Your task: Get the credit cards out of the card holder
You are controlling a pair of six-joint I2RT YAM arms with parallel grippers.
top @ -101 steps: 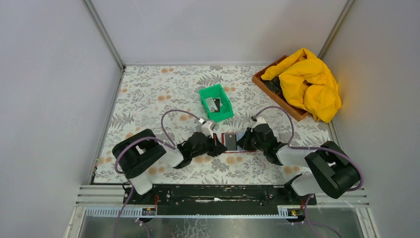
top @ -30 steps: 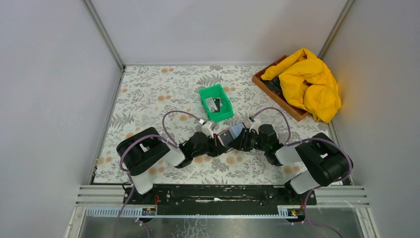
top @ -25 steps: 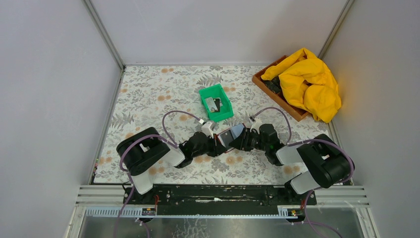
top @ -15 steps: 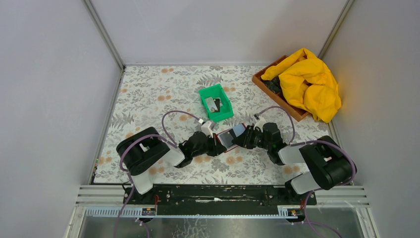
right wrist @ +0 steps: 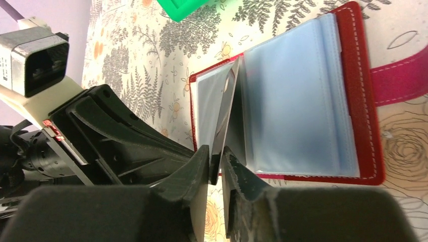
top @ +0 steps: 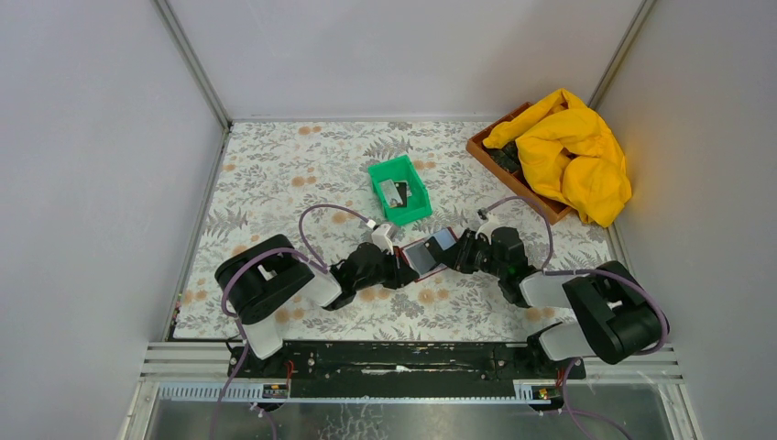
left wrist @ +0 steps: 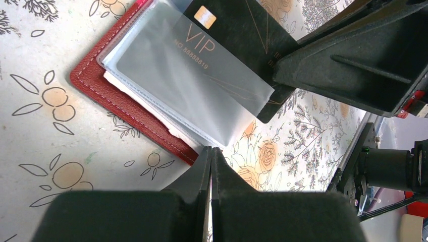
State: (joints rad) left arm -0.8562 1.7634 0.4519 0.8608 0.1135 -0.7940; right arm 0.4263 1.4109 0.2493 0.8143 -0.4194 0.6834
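Your right gripper [right wrist: 216, 157] is closing its jaws on the edge of the black card [left wrist: 237, 27]. The card sits partly under a clear sleeve, with its chip end poking out. The card holder [right wrist: 362, 116] lies open on the floral worktop [top: 293, 165] between your two arms, on the near side of the green bin [top: 400, 190]. Your left gripper [left wrist: 211, 154] has its jaws pressed together, tips right at the holder's red edge.
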